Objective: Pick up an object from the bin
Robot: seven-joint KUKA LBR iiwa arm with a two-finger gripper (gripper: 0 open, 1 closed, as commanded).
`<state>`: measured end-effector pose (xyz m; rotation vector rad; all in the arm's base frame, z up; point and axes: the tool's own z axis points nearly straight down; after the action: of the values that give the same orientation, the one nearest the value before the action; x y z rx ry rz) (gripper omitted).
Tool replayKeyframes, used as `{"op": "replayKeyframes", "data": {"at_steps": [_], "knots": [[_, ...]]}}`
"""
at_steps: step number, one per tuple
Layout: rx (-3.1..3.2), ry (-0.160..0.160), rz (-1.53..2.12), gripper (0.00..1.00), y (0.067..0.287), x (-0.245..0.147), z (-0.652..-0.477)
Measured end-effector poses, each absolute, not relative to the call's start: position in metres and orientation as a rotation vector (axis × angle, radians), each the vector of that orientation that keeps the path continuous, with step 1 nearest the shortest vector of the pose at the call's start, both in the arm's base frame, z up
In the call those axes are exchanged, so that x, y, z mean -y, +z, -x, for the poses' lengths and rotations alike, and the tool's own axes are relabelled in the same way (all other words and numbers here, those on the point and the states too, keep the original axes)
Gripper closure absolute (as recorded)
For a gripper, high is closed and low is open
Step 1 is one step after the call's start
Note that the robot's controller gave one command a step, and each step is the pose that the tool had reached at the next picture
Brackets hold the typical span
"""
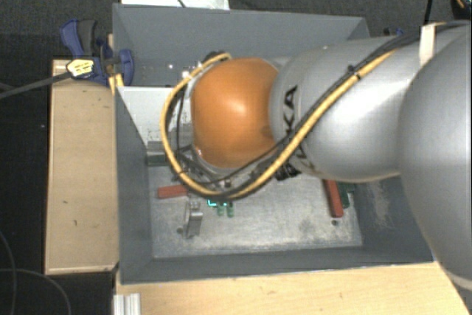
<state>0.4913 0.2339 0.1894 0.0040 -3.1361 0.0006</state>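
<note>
The bin (135, 221) is plain grey, its floor speckled paler. Over it the arm (369, 114) is silver, with a glossy orange cover (232, 111) and a yellow cable (165, 136). A red-brown strip (171, 192) lies left, a red stick (334, 201) right.

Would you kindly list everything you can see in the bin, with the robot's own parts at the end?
bin: one, grey, middle of the view
flat piece: one, red-brown, floor left, at the cover's lower edge
metal piece: one, silver, floor front left
small bit: one, green, just below the cover
stick: one, red, floor right, beside the arm
green piece: one, green, next to the stick, partly under the arm
block: one, grey, at the left wall
arm: one, silver, reaching in from the right
cover: one, orange, on the wrist
cable: one, yellow, looped round the cover
</note>
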Motion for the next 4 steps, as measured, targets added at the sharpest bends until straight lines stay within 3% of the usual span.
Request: {"op": "replayKeyframes", "data": {"at_steps": [1,2,3,4], "knots": [[3.132,0.002,-0.185,0.0,0.066,-0.169,-0.52],[3.142,0.0,-0.214,0.0,0.071,-0.146,-0.584],[3.141,-0.003,-0.208,1.0,0.073,-0.148,-0.582],[3.137,-0.002,-0.2,0.0,0.071,-0.148,-0.581]]}}
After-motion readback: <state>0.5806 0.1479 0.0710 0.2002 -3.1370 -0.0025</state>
